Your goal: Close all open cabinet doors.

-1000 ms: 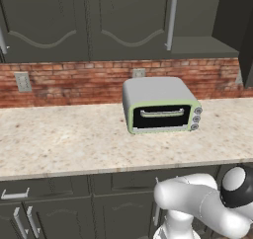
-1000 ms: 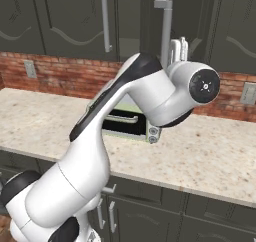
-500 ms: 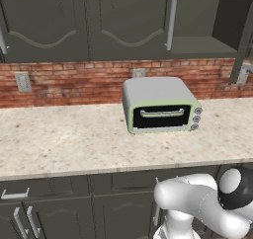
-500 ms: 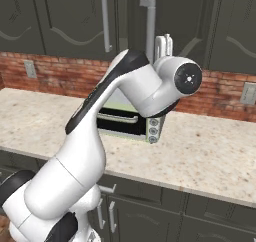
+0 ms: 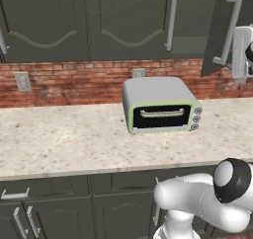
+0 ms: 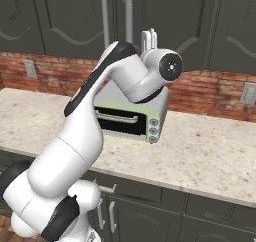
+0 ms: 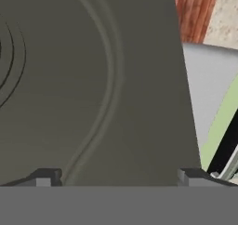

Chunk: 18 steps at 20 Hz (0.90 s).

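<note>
An upper cabinet door (image 5: 220,33) at the right stands ajar, its silver bar handle (image 5: 230,29) facing out. My gripper (image 5: 236,53) is against the door's outer face, just right of the handle. In the right base view the same door (image 6: 137,16) sits just above my gripper (image 6: 148,37), close to the cabinet line. The hand view has the door's grey-green panel (image 7: 93,80) with its curved moulding right in front of my gripper (image 7: 118,177). Its fingertips (image 7: 44,177) stand wide apart, open, with nothing between them. The neighbouring upper doors (image 5: 128,20) are shut.
A silver toaster oven (image 5: 160,104) stands on the speckled counter (image 5: 64,139) below the ajar door, against the brick wall (image 5: 74,80). Drawer fronts and lower cabinet doors (image 5: 44,193) run under the counter edge. My arm (image 6: 100,111) reaches over the oven.
The ajar door has swung further towards its cabinet, and my hand has moved with it, leftward in the right base view. The oven has not moved.
</note>
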Tool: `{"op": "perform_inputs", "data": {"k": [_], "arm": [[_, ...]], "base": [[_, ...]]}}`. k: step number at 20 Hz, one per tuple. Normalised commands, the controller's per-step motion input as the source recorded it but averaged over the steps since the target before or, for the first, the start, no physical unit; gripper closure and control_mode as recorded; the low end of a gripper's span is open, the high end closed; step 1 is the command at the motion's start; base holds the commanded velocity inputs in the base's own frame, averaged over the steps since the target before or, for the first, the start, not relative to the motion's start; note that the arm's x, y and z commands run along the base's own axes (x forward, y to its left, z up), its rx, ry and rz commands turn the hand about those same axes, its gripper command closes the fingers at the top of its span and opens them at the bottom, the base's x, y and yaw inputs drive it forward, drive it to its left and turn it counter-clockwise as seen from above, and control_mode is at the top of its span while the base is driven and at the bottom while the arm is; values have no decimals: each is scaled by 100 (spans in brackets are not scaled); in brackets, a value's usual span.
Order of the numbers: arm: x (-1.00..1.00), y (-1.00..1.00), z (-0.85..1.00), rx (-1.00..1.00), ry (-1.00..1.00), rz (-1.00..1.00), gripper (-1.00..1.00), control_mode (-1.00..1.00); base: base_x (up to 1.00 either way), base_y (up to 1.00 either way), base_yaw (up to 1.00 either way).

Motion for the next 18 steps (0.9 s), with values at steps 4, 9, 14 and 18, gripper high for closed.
{"op": "perform_inputs", "data": {"k": [4, 9, 14, 18], "arm": [[67, 46, -7, 0, 0, 5, -100, -100], [77, 45, -7, 0, 0, 2, -100, -100], [78, 41, -13, 0, 0, 0, -100, -100], [68, 28, -20, 0, 0, 0, -100, -100]], "base": [[0, 0, 0], [0, 0, 0], [0, 0, 0], [0, 0, 0]]}}
